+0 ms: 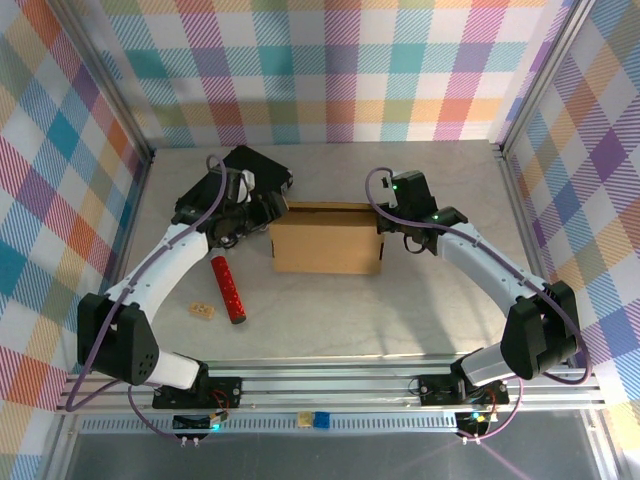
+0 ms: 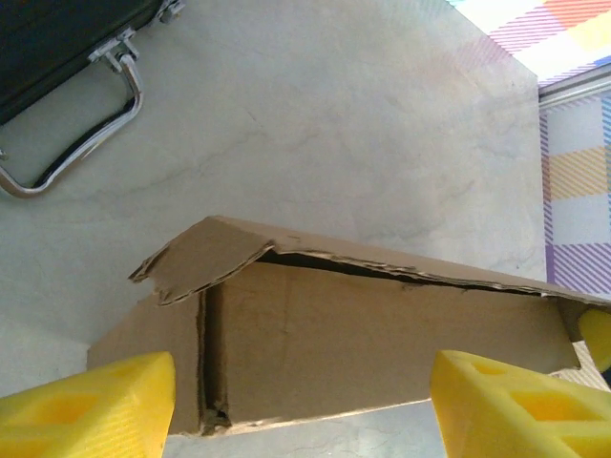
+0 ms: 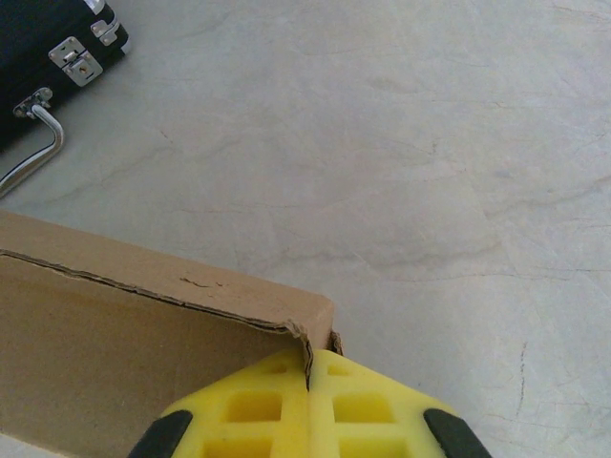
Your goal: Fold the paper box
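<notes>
The paper box (image 1: 325,240) stands folded up near the middle of the tabletop (image 1: 420,310), a plain brown corrugated carton with its long side facing the arm bases. Its top flap lies along the upper edge but is not flush: in the left wrist view a dark gap runs under the flap, and the flap's corner at that end is ragged and lifted. A vertical crease with a small tear at its foot marks the box wall near the same end.

The left hand (image 1: 264,216) sits at the box's left end. Its yellow fingers (image 2: 95,405) stand wide apart, with the box wall showing in the gap between them; whether either finger touches the cardboard I cannot tell.

The right hand (image 1: 386,238) is at the box's right end. Its yellow pads (image 3: 258,405) are pressed together, and the torn corner of the box's top edge runs down into the seam between them, so it is clamped on that thin cardboard edge.

Behind the box, towards the back left, lies a black case with a metal handle (image 1: 258,165), just beyond the left hand. In front of the left arm a red cylinder (image 1: 228,291) lies on the tabletop, well apart from the box, with a small tan block (image 1: 203,311) near it on its left
</notes>
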